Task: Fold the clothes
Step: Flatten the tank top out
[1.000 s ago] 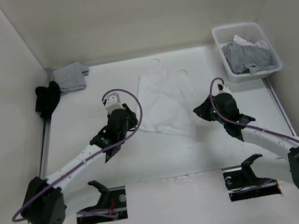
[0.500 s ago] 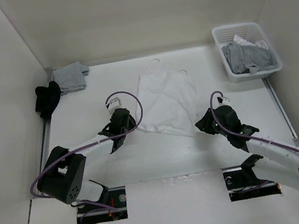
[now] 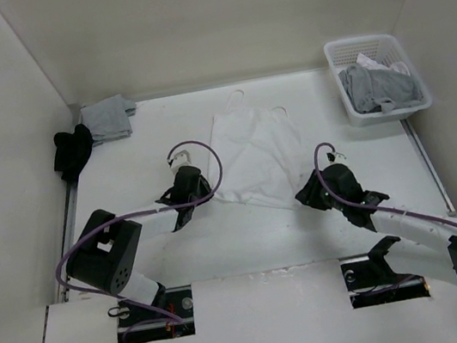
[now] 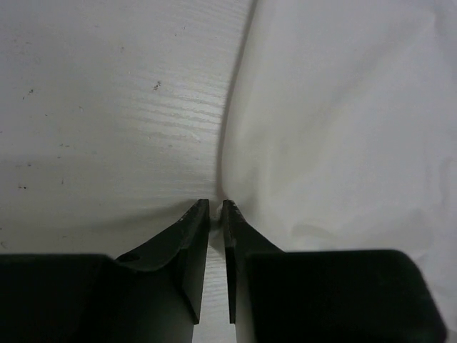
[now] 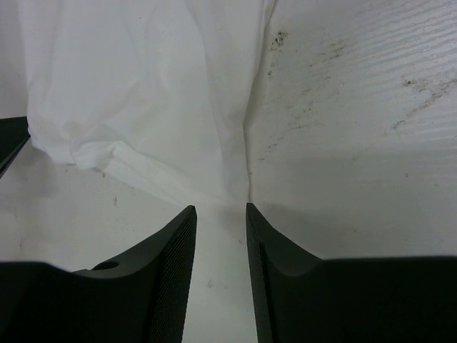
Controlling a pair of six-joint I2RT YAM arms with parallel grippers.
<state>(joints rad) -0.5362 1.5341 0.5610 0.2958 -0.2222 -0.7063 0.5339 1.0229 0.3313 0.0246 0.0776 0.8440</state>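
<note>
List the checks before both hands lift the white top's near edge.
1. The left hand sits at the white top's near-left corner: ok.
2. The left hand has fabric pinched: cannot tell; jaws nearly together at the edge.
3. The right hand sits at the near-right corner: ok.
4. The right hand has fabric pinched: not ok; jaws open, hem just ahead of them.
5. The top lies smooth: not ok; rumpled fold along the near hem.
</note>
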